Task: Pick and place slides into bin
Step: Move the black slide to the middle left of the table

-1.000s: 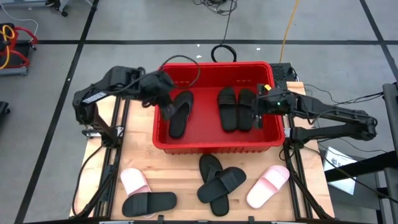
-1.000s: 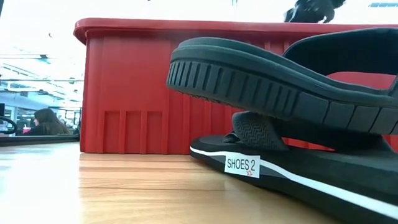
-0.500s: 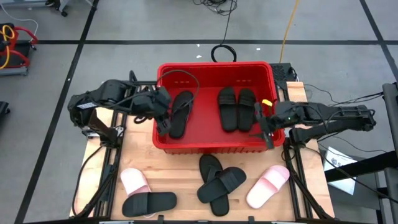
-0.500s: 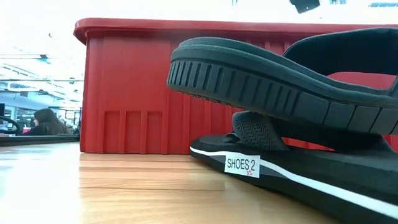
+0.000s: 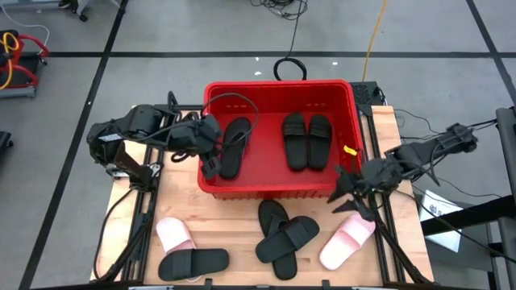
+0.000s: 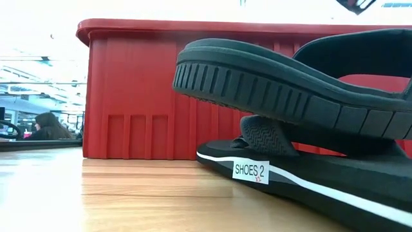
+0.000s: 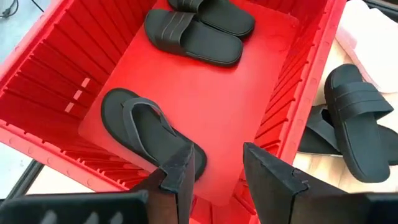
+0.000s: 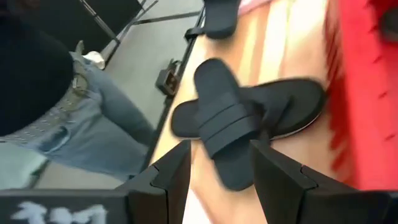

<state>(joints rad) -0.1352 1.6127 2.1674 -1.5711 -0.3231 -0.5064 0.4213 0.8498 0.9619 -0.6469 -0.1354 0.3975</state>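
The red bin [image 5: 278, 192] stands at the table's middle far side. In it lie a black thong slide [image 5: 232, 149] and two black wide-strap slides [image 5: 308, 141], soles down. My left gripper [image 5: 211, 163] is open and empty over the bin's near left corner, above the thong slide's heel [image 7: 146, 134]. My right gripper [image 5: 348, 196] is open and empty outside the bin's near right corner, above a pale pink slide [image 5: 347, 240]. It looks toward a black wide-strap slide [image 8: 224, 118] that rests across a black thong slide [image 8: 292, 109] on the table.
Another pink slide [image 5: 173, 235] and a black slide [image 5: 193, 262] lie at the near left. The low view shows the stacked pair [image 6: 290, 90] in front of the bin wall [image 6: 129, 96]. A person's legs [image 8: 62, 124] stand beyond the table's near edge.
My right gripper has gone from inside the bin's right side toward the table's near edge, past the bin's near right corner, turning toward the slides on the table. My left gripper has drawn back toward the bin's near left corner. The slides have not moved.
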